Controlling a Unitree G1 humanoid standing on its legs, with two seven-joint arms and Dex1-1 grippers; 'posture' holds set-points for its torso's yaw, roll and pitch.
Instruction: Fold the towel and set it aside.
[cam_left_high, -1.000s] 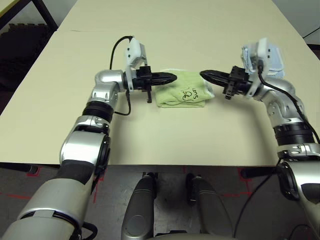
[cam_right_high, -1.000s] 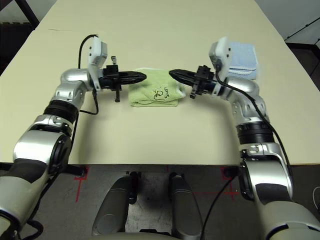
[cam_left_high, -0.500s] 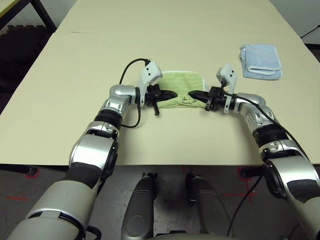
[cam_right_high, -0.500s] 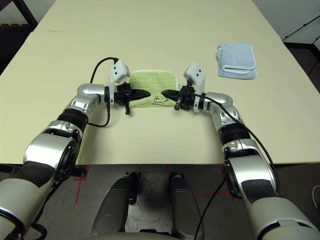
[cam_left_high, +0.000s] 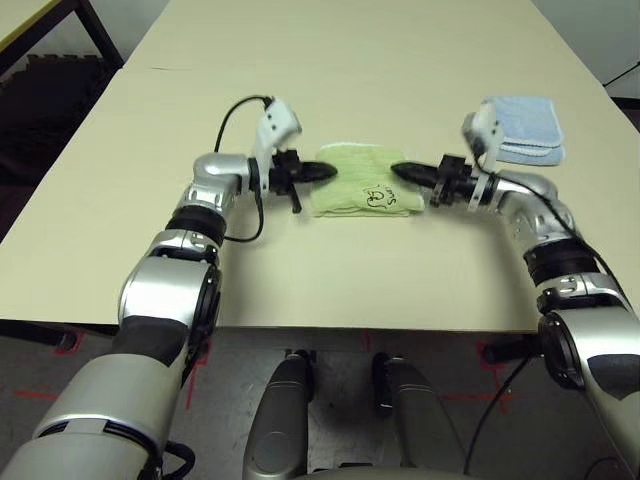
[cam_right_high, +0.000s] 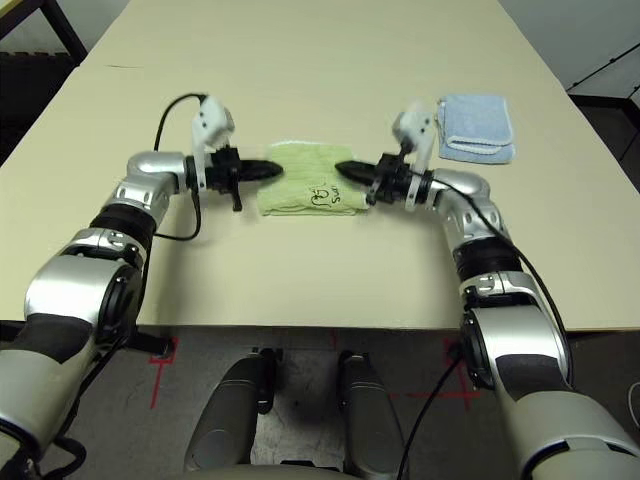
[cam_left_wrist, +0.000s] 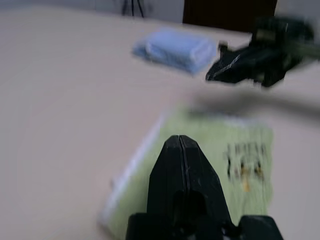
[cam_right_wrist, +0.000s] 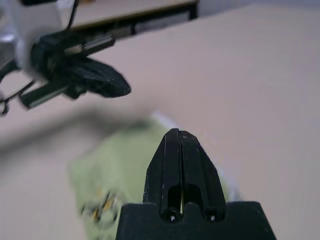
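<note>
Towel (cam_left_high: 361, 189) (folded) on table, between left claw (cam_left_high: 329, 172) and right claw (cam_left_high: 397, 171).

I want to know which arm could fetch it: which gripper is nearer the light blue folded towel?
Right. The right gripper is shut over the green towel's right part, with the light blue folded towel beyond that arm's wrist. The left gripper, also shut, is over the green towel's left end.

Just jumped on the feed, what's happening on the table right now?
The robot is working on the green towel, which lies folded into a small pad mid-table with its dark drawing facing up. The left gripper and right gripper are both shut and empty, hovering over the towel's left and right ends, tips pointing at each other. A light blue folded towel sits off to the right.
</note>
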